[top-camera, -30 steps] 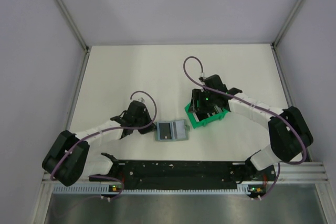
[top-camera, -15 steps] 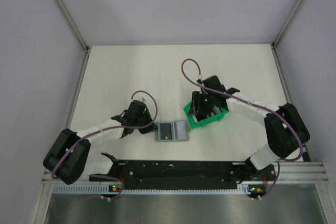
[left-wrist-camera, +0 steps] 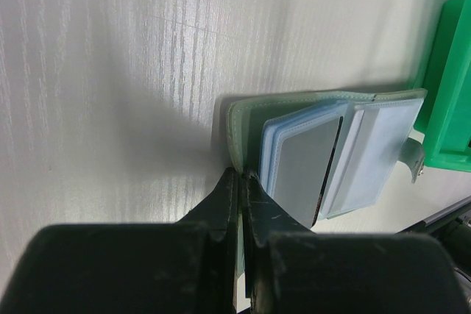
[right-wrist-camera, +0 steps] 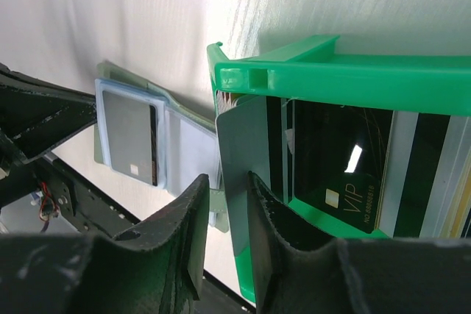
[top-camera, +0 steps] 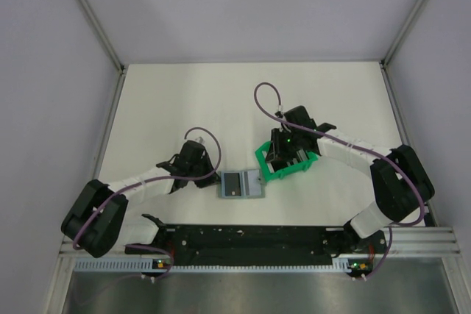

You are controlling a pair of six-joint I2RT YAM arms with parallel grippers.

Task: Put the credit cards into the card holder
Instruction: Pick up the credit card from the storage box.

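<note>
The card holder (top-camera: 240, 183) lay open on the table (top-camera: 184, 101) between the arms. The left gripper (left-wrist-camera: 239, 176) had its jaws pressed together, tips at the holder's edge (whether they nipped the cover, I couldn't tell). The right gripper (right-wrist-camera: 228, 180) was closing on a grey card (right-wrist-camera: 243, 145) upright at the rim of the green bin (right-wrist-camera: 331, 79), just beside the holder, with other cards (right-wrist-camera: 338, 182) inside it.

Card holder (left-wrist-camera: 244, 119): matt, leathery grey-green cover with shiny clear plastic sleeves. Bin (right-wrist-camera: 346, 79): smooth, glossy green plastic. Counter (left-wrist-camera: 110, 71): matt white, finely ribbed. Black card (right-wrist-camera: 346, 196) gleams; grey card (right-wrist-camera: 243, 145) looks matt.
</note>
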